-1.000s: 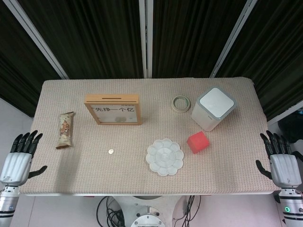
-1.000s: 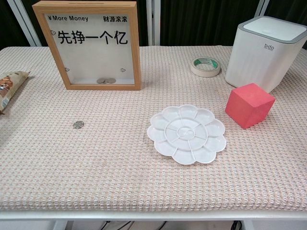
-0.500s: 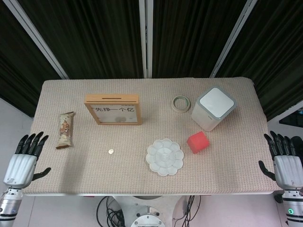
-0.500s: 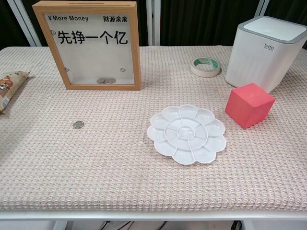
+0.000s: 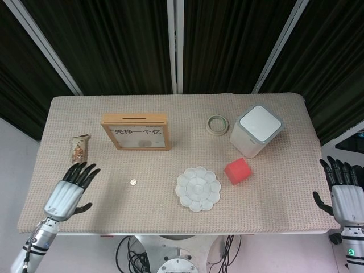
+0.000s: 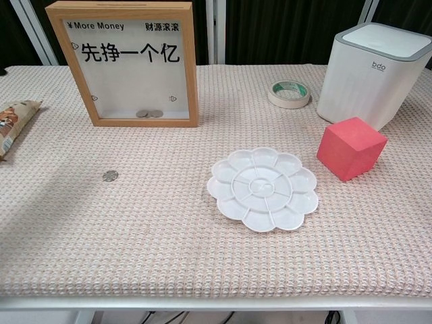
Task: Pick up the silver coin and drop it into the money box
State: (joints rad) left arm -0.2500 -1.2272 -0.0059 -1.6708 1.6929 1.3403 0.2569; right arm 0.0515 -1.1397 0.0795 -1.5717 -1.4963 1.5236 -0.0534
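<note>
Left hand (image 5: pixel 69 192) hovers over the table's (image 5: pixel 273 216) near-left corner, fingers spread, holding nothing; the coin (image 5: pixel 133 182) lies flat toward its 2 o'clock, near but apart. Right hand (image 5: pixel 346 196), also spread and empty, sits off the far right edge, well apart. Box (image 5: pixel 136 131) stands at the coin's 12 o'clock; left is the nearer hand.

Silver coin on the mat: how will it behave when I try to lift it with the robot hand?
The silver coin lies flat on the woven table mat, so it probably offers little edge to pinch. It looks thin and light, likely to slide under a push rather than roll. The textured weave may slow that slide. The left robot hand is open beside it.
</note>
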